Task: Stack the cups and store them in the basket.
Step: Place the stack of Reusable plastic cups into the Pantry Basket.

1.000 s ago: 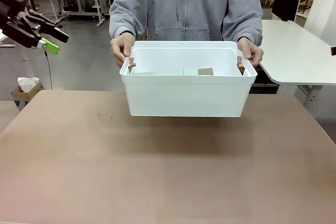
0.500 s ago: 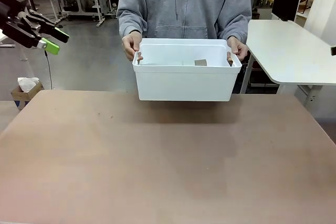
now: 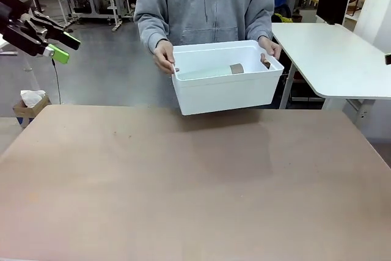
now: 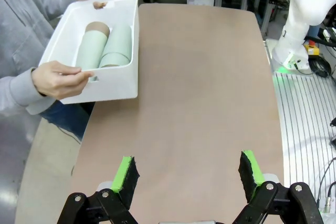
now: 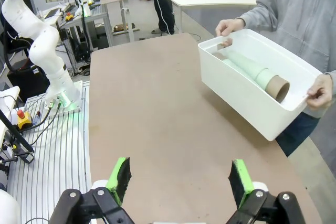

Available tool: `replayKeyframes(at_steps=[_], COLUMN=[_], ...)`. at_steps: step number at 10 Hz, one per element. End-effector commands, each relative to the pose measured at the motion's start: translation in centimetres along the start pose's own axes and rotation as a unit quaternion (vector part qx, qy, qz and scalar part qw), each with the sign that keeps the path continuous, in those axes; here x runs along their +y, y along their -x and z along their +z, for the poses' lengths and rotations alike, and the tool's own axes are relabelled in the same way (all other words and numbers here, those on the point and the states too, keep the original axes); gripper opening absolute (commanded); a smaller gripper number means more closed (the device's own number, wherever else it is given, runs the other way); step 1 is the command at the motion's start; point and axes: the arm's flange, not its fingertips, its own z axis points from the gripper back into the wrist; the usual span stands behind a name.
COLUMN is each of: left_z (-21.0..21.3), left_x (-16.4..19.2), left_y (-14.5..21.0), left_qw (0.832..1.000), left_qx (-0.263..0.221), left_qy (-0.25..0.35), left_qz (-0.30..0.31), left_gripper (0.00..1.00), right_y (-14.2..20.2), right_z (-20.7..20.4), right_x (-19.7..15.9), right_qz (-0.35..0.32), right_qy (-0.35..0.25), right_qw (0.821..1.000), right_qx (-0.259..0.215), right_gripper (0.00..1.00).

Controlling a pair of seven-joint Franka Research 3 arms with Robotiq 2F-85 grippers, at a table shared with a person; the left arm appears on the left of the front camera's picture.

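Note:
A person holds the white basket (image 3: 226, 93) by both short ends, lifted and tilted over the table's far edge. Cups lie on their sides inside it as nested rows of mint green (image 3: 201, 74) with a tan-brown end (image 3: 236, 68). In the left wrist view the basket (image 4: 110, 85) sits far ahead on the left, holding two rows of cups (image 4: 105, 45). My left gripper (image 4: 189, 174) is open and holds nothing; it hangs high at the left (image 3: 59, 47). My right gripper (image 5: 180, 182) is also open, with the basket (image 5: 241, 98) and cups (image 5: 252, 69) far ahead on the right.
The brown table (image 3: 195, 181) spreads bare between the grippers and the person. A white side table (image 3: 342, 59) stands at the far right. The other arm's white base (image 5: 58, 85) rises beside the table's edge in the right wrist view.
The person has pulled the basket up and away toward the far right and tilted it. Both grippers have stayed where they were, open.

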Motion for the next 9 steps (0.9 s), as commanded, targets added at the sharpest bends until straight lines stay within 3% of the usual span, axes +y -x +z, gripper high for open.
replayKeyframes(at_steps=[1,9], left_z=[0.09,0.09], left_x=[-0.05,-0.05], left_y=[-0.19,-0.19], left_qw=[1.000,1.000], left_qx=[0.003,0.003], left_qy=[0.002,0.002], left_qz=[0.003,0.003], left_gripper=[1.00,1.00], right_y=[-0.35,-0.35], right_z=[0.02,0.02], right_x=[-0.15,-0.15], right_qz=[0.004,0.004], right_qy=[0.001,0.001], right_qw=[1.000,1.000], right_qx=[-0.008,-0.008], right_gripper=[1.00,1.00])
